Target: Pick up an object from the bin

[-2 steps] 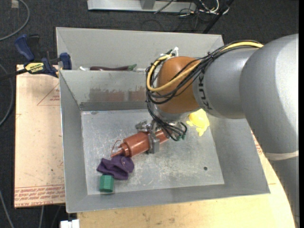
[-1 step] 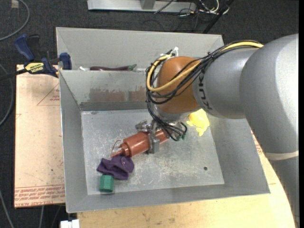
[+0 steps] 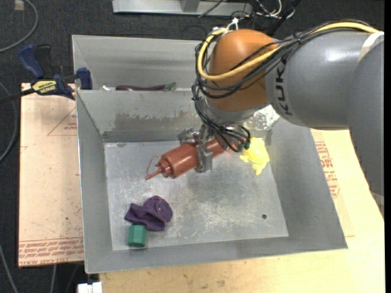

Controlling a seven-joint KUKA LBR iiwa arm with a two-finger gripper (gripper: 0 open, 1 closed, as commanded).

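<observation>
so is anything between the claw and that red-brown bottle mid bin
Nothing visible does: the claw is right at the red-brown bottle. The yellow piece lies beside it, the purple scrap and green block well apart.

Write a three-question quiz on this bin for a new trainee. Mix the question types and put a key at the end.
1. Multiple choice: The gripper is down at which thing?
A) a blue ball
B) the reddish-brown bottle with a pointed nozzle
C) a white cup

2. True or false: The green block lies right next to the purple crumpled thing, in the near-left part of the bin.

3. Fill in: The lump lying just right of the gripper is coloured ____.

Key: 1 B; 2 true; 3 yellow.
</observation>
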